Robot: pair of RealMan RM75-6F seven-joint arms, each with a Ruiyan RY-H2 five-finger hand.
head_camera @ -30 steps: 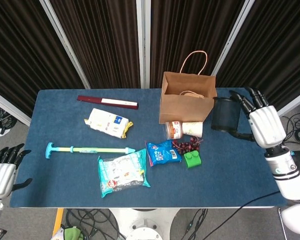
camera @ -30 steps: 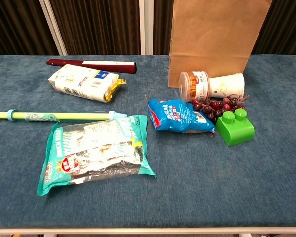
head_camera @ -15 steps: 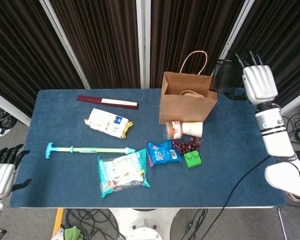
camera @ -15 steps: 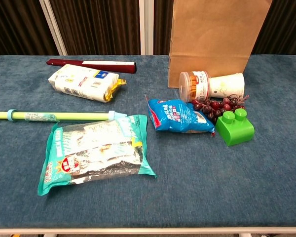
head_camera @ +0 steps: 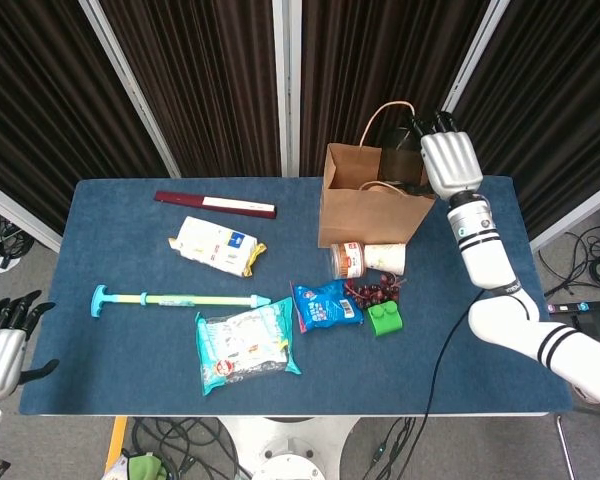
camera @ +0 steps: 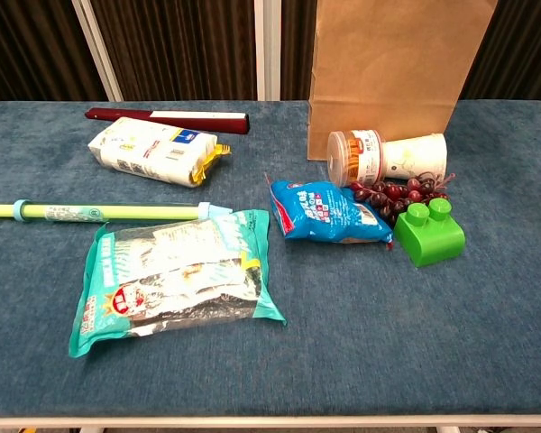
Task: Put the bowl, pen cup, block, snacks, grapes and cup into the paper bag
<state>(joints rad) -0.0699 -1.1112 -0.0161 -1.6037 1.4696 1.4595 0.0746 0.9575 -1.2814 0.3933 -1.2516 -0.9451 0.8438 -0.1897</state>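
The brown paper bag (head_camera: 365, 215) stands upright at the back of the blue table (head_camera: 120, 380). My right hand (head_camera: 448, 165) hovers at the bag's right top edge and grips the black mesh pen cup (head_camera: 406, 163), which is held up at the bag's mouth and is mostly in view. In front of the bag lie a paper cup (camera: 415, 156) on its side, an orange-lidded snack tub (camera: 354, 155), a blue snack packet (camera: 325, 213), dark red grapes (camera: 397, 194) and a green block (camera: 430, 232). My left hand (head_camera: 0, 345) hangs off the table's front left corner, fingers apart, holding nothing.
A large teal packet (head_camera: 245, 345), a white and yellow packet (head_camera: 216, 245), a green and blue stick (head_camera: 175, 299) and a dark red flat bar (head_camera: 215, 204) lie on the left half of the table.
My right hand has carried the pen cup from the air right of the bag left and a little down to the bag's mouth. The left hand has barely moved.
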